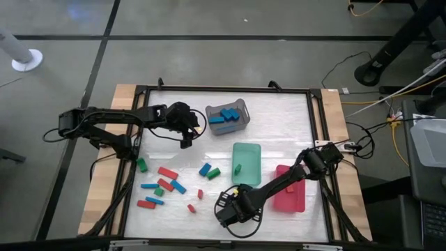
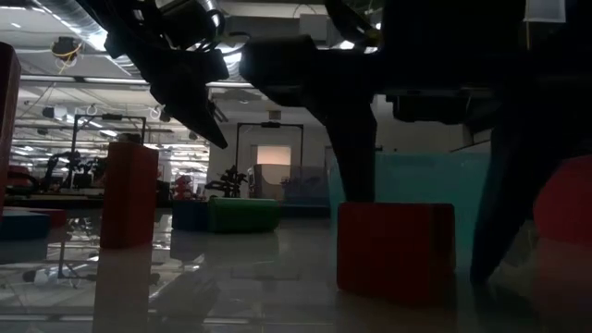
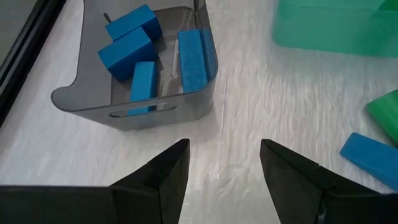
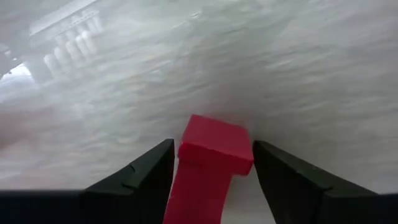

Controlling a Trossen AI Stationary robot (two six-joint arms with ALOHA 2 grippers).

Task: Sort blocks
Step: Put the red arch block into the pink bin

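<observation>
Seen from overhead, the right gripper (image 1: pixel 226 210) hides the red block (image 4: pixel 214 163) between its fingers, while the low view reduces both arms to dark silhouettes, and the green tray (image 3: pixel 336 28) and a blue block (image 3: pixel 370 158) run off the left wrist view's edges

Overhead camera straight down over whole bench (image 1: pixel 279 118); low camera level at benchtop, facing room; wrist cameras close: left shares grey basket (image 3: pixel 93 102) with overhead.

Left gripper (image 3: pixel 224 165) at the table's far middle, jaws apart, right gripper (image 4: pixel 212 163) near front edge, jaws apart.
</observation>
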